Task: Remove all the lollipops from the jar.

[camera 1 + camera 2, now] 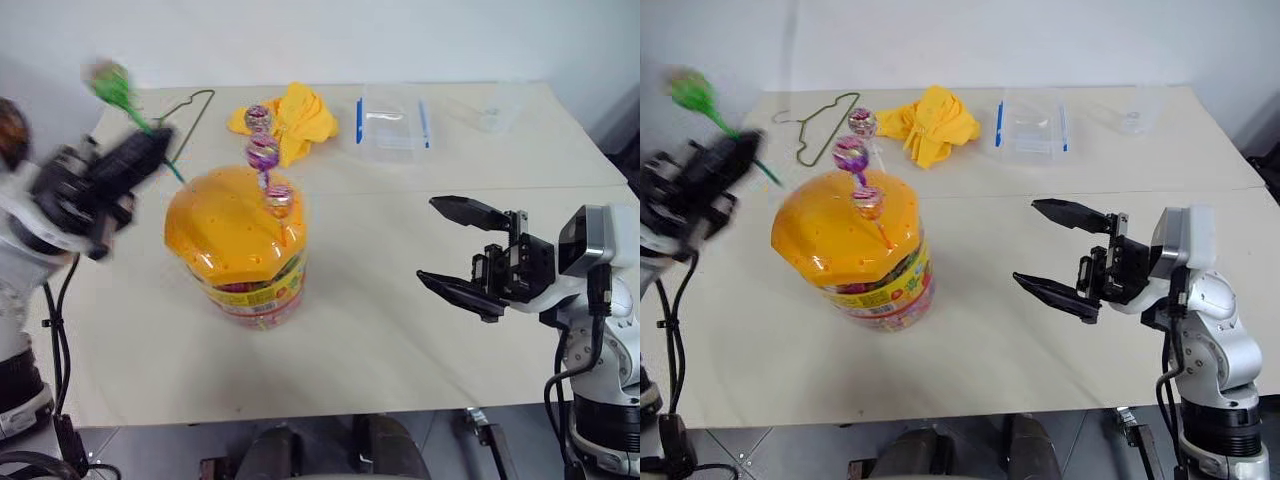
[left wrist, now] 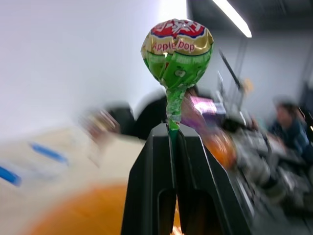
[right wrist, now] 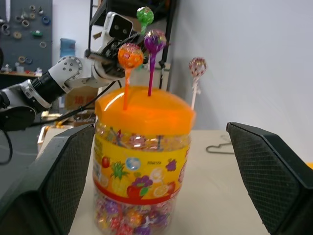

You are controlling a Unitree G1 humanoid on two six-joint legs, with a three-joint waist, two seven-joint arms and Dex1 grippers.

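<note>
Left wrist view showed the left tool (image 2: 172, 142) pinching the stick of a green lollipop (image 2: 177, 54), held up in the air off to the jar's left side. The jar (image 1: 243, 250) stood on the table (image 1: 400, 330) with three lollipops (image 1: 263, 152) standing in the holes of its orange lid (image 1: 225, 225). The right tool (image 1: 448, 243) hung to the jar's right with its fingers spread wide, apart from it.

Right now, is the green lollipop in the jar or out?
Out: the left gripper holds the green lollipop by its stick, above the jar.
</note>
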